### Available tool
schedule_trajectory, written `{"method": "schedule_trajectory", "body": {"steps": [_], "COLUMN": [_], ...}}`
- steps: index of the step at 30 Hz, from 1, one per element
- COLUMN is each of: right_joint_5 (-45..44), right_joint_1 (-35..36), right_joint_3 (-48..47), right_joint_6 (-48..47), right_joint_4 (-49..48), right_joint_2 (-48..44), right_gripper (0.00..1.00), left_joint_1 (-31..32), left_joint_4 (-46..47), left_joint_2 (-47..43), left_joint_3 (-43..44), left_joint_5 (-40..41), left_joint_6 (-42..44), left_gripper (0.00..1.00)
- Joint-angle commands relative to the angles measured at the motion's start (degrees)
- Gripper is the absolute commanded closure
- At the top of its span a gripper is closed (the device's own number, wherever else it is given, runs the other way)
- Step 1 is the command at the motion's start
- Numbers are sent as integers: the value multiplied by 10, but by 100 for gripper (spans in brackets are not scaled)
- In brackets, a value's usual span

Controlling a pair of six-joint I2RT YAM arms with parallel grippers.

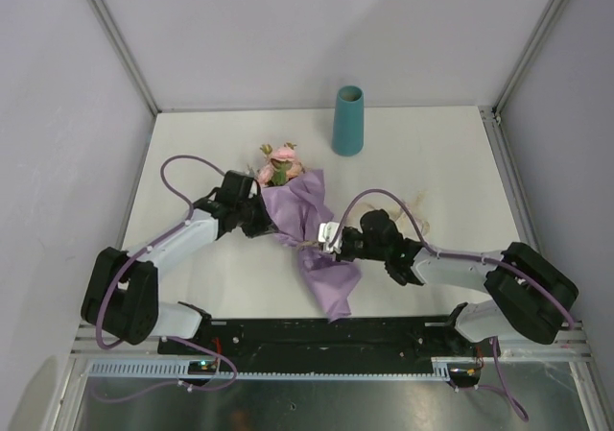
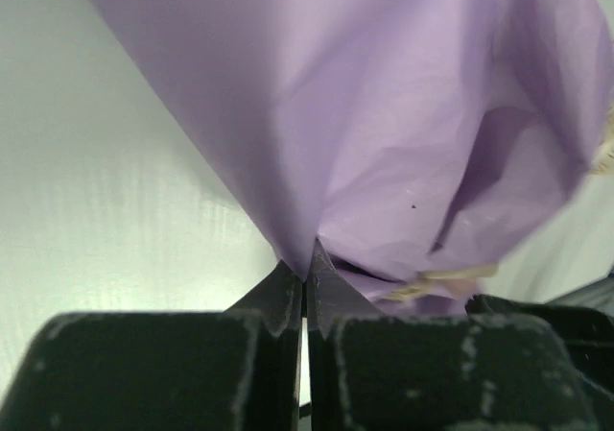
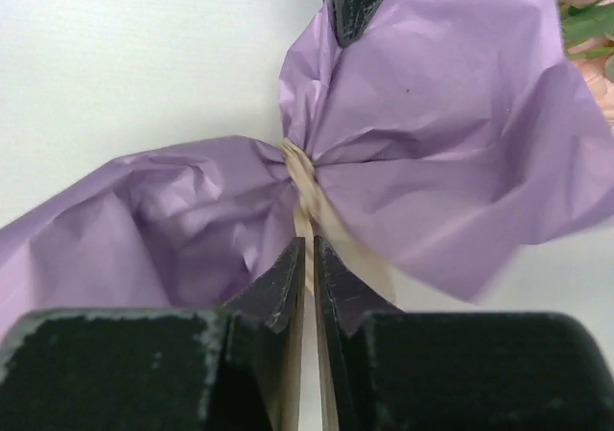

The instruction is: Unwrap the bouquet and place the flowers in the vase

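The bouquet (image 1: 309, 222) lies in the middle of the table, wrapped in crinkled lilac paper (image 3: 451, 153) and cinched by a cream ribbon (image 3: 305, 177). The flowers (image 1: 280, 167), pink roses with green leaves, poke out of its far end; a few show at the right wrist view's top corner (image 3: 587, 9). My left gripper (image 1: 261, 215) is shut on a fold of the paper (image 2: 384, 114), its tips pinching the edge (image 2: 307, 268). My right gripper (image 1: 326, 237) is shut on a tail of the ribbon just below the knot (image 3: 308, 249). The teal vase (image 1: 348, 121) stands upright at the back, apart from both arms.
Grey walls and metal posts (image 1: 115, 37) enclose the white table (image 1: 451, 162). A black rail (image 1: 326, 333) runs along the near edge between the arm bases. A thin cream strand (image 1: 422, 215) lies on the table beside the right arm.
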State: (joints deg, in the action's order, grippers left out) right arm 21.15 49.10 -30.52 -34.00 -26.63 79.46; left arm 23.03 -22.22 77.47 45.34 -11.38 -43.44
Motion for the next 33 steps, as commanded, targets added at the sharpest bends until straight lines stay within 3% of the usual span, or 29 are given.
{"method": "schedule_trajectory", "body": {"steps": [1, 6, 15, 22, 33], "right_joint_5": [-32, -92, -158, -195, -200], "right_joint_1": [25, 64, 104, 109, 107], "right_joint_3": [-8, -37, -52, -55, -61], "right_joint_6": [7, -31, -83, -115, -144], "right_joint_4": [-16, -4, -50, -70, -24], "right_joint_2": [7, 60, 96, 103, 63], "right_gripper": [89, 93, 74, 72, 66], "left_joint_1": [-5, 11, 17, 18, 19], "left_joint_4": [-8, -4, 1, 1, 1], "left_joint_2": [5, 13, 11, 11, 17], "left_joint_3": [25, 30, 27, 27, 27], "left_joint_5": [44, 34, 30, 29, 30], "left_joint_6": [22, 15, 13, 14, 19], "left_gripper": [100, 100, 100, 100, 100]}}
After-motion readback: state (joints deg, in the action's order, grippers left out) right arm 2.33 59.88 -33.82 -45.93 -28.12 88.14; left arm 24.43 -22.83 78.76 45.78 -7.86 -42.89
